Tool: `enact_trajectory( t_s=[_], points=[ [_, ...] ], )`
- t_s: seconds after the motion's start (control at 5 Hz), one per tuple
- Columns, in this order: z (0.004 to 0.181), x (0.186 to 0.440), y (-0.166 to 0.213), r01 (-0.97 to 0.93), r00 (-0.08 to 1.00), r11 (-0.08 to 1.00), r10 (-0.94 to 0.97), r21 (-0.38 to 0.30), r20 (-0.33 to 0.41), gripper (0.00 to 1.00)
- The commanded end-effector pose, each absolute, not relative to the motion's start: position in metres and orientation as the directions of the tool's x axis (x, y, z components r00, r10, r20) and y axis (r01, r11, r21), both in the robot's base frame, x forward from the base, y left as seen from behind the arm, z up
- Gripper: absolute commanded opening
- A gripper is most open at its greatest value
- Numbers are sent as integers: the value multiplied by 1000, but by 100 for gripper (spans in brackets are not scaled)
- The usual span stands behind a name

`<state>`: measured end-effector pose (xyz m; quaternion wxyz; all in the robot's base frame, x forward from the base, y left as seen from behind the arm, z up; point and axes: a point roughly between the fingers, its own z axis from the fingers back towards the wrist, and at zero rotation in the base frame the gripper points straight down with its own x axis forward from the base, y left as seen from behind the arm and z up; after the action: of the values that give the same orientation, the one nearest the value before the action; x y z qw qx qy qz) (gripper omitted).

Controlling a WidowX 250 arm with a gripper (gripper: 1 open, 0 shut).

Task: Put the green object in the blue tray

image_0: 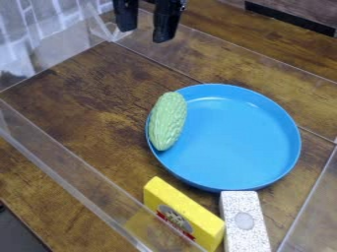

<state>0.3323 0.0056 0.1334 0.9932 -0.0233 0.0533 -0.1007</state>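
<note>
The green object [168, 119], a light-green bumpy oval, lies across the left rim of the blue tray [250, 143], part on the rim and part inside the tray. My gripper [145, 22] hangs at the top of the view, well beyond the green object and a little left of it. Its two dark fingers [165, 22] point down, stand apart and hold nothing. The gripper is open.
A yellow rectangular block [180, 212] and a white speckled block [242, 222] lie at the tray's near edge. Clear plastic walls [59, 162] fence the wooden table on the near-left and far sides.
</note>
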Motion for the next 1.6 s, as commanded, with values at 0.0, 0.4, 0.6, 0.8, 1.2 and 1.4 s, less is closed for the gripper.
enact_trajectory(
  t_s=[0.0,0.4,0.6,0.8,1.2,1.4],
  points=[
    [149,341,16,239,970,970,-240,-35,-38,100],
    [147,344,19,282,959,959,-283,-23,-30,100],
    [147,344,16,279,960,960,-279,-16,-27,100],
    [140,350,14,230,973,973,-231,-9,-23,100],
    [137,359,30,298,955,955,-298,7,-12,100],
    [135,352,26,225,974,974,-225,-3,-25,100]
  ],
)
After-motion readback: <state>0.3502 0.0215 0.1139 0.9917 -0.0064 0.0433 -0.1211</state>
